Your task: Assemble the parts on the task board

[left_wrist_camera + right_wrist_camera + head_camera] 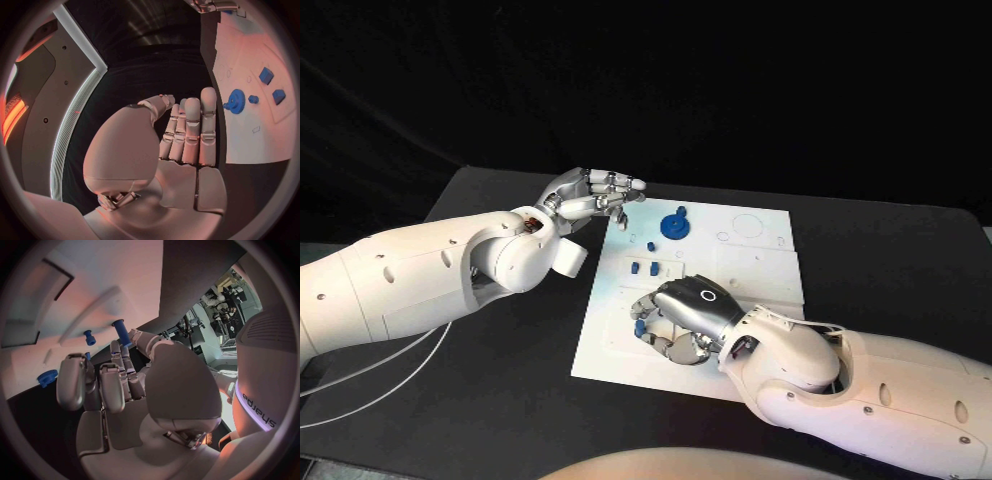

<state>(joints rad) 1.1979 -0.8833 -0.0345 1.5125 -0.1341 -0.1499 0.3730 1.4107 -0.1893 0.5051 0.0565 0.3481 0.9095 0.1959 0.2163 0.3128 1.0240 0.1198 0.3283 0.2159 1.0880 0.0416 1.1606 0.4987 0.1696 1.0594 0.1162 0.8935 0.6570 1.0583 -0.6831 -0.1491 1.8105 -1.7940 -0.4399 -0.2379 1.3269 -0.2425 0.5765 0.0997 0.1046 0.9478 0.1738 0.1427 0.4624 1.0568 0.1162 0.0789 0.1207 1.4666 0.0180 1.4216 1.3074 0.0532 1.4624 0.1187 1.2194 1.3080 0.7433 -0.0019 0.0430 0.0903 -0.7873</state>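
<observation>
Black table [488, 390], right hand [687, 318] hiding parts

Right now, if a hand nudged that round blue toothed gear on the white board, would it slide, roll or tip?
The round blue toothed gear lies flat on the white task board, so it would probably slide, not roll or tip. It looks like rigid plastic, likely light and stiff. Its thin, low rim could make it awkward for fingers to lift.
</observation>
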